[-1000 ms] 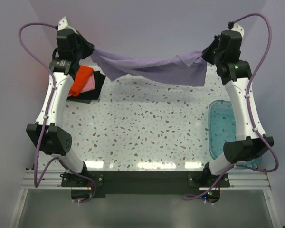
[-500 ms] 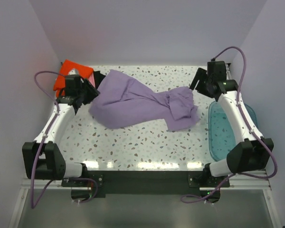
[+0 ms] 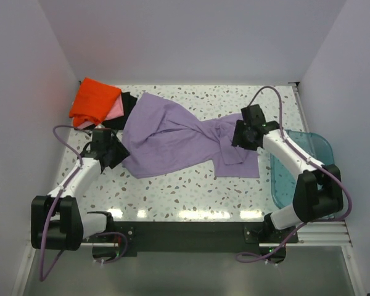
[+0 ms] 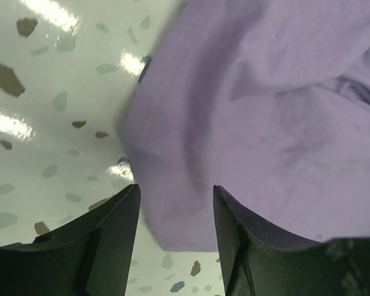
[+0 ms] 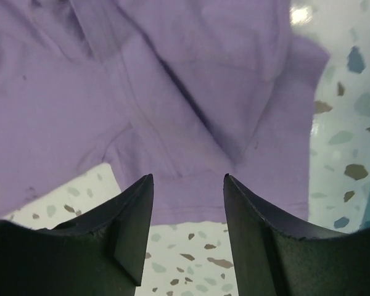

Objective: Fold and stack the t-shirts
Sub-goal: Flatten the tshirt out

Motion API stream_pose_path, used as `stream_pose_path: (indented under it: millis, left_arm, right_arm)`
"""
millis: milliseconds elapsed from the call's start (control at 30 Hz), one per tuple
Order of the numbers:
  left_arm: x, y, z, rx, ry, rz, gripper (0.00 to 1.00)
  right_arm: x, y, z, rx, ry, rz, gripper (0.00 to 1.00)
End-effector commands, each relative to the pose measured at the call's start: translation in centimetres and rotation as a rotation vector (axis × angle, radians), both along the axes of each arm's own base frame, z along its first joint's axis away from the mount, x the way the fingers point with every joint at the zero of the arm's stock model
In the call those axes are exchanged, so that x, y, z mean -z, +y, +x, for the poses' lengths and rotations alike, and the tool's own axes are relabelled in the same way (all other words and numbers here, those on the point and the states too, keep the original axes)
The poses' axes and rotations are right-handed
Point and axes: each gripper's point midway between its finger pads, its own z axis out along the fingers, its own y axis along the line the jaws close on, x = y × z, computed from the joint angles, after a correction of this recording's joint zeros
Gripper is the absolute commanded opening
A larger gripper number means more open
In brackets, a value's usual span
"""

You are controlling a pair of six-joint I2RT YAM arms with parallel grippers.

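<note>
- Top external: lavender t-shirt (image 3: 172, 139) lies crumpled and unfolded on the speckled surface (image 3: 185, 191), running diagonally, with a bunched, twisted section toward its right end.
- Left claw (image 3: 114, 154) sits at the shirt's left edge, low over the surface. Right claw (image 3: 239, 137) sits over the shirt's bunched right end.
- Left wrist: left claw (image 4: 174, 191) is wide, fingers (image 4: 111, 234) well apart with nothing pinched. The shirt (image 4: 265, 111) edge shows through the gap, bare surface on the other side.
- Right wrist: right claw (image 5: 189, 179) is also wide and holding nothing. The shirt's (image 5: 172, 80) folds and hem lie under the gap. Can't tell whether the tips touch the cloth.
- Stack sits just past the shirt's far-left corner: orange t-shirt (image 3: 94, 102) on top, pink t-shirt (image 3: 115, 112) peeking out under it, black t-shirt (image 3: 128, 108) at the bottom, next to the lavender cloth.
- Teal bin (image 3: 314, 145) is right of the shirt, partly hidden by the right arm, not touching the cloth.
</note>
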Motion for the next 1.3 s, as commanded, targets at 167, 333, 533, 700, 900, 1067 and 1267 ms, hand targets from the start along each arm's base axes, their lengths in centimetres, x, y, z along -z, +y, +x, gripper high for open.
stream_pose_path:
  millis: [167,333,533,700,900,1067,1267]
  left_arm:
    - [2.1,0.1,-2.0,-0.027,0.010,0.014,0.56]
    - [2.0,-0.3,-1.8,0.004,-0.005,0.008,0.56]
    - [1.5,-0.4,-1.4,0.030,-0.025,0.011,0.56]
    - [0.9,-0.3,-1.0,0.047,-0.038,0.029,0.56]
    - [-0.3,0.0,0.6,0.064,-0.075,0.058,0.57]
    - [-1.8,-0.4,3.4,0.069,-0.094,0.044,0.57]
    - [-1.2,-1.4,3.7,0.088,-0.087,-0.008,0.57]
  right_arm:
    - [4.3,0.3,-1.2,0.030,-0.002,-0.109,0.54]
    - [6.2,0.3,-0.8,0.032,0.007,-0.130,0.54]
    - [7.9,0.3,0.6,0.040,0.030,-0.164,0.43]
    - [4.3,0.0,2.6,0.065,-0.024,-0.203,0.00]
    - [-7.4,-0.7,13.4,0.091,-0.215,-0.167,0.00]
    - [-5.2,-1.3,22.4,0.044,-0.091,-0.071,0.02]
    - [-3.8,-1.2,22.1,0.050,-0.140,0.051,0.00]
